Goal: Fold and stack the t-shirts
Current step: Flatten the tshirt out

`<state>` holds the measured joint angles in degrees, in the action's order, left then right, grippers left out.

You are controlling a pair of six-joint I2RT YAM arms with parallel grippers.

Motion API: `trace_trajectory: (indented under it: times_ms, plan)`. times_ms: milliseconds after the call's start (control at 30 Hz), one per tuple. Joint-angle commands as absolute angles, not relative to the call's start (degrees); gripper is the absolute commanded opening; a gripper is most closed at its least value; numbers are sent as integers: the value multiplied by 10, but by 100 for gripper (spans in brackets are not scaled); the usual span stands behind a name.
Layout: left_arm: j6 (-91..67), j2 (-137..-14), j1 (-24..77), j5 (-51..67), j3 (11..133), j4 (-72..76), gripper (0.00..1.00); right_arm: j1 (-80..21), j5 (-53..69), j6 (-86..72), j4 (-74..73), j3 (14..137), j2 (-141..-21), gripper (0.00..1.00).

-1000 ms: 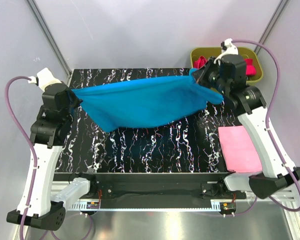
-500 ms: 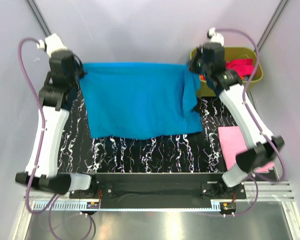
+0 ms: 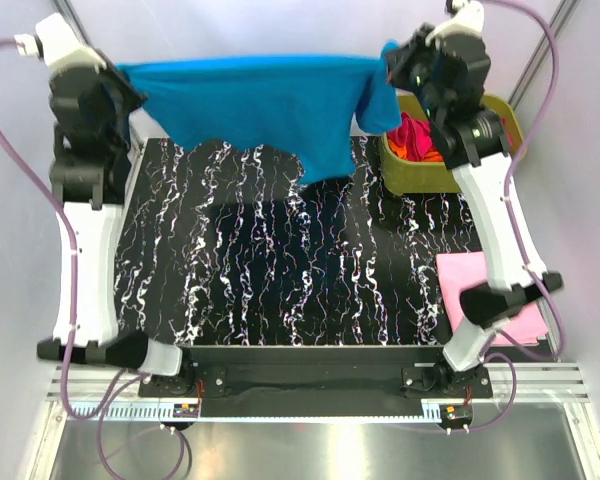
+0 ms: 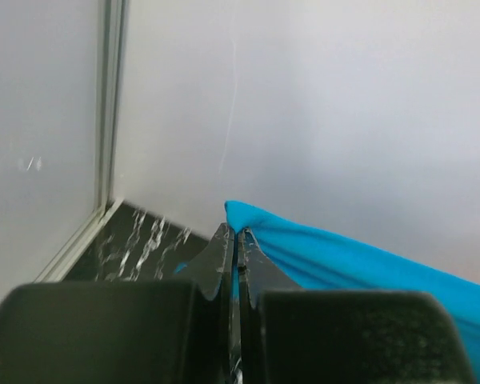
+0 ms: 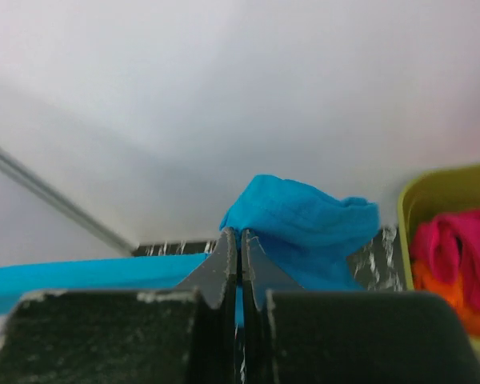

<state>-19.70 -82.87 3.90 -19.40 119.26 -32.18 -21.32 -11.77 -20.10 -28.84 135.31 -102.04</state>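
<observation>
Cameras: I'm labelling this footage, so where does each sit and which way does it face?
Top: above and behind, looking down at the table; both arms show.
Left wrist: behind the shut left pincer, facing the back wall.
Right wrist: behind the shut right pincer, facing the back wall and green tub.
Shared: all three show the blue shirt.

A cyan-blue t-shirt [image 3: 270, 105] is held aloft, stretched wide, at the far side. A pink t-shirt [image 3: 458, 280] is laid folded on the desk [image 3: 280, 270], near right. A magenta shirt [image 3: 411, 131] and an orange shirt [image 3: 432, 153] are bunched in the tub [image 3: 410, 176].
</observation>
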Motion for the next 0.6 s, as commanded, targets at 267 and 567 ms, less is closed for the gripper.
trace_trajectory:
  times_ms: [267,567]
  plan:
    - [-307,-581,-15,-336,557,-248,15,-307,23,-406,-301,739,-752,0]
    - [-428,-626,-130,-286,527,-366,84,-374,174,-434,-265,547,-750,53]
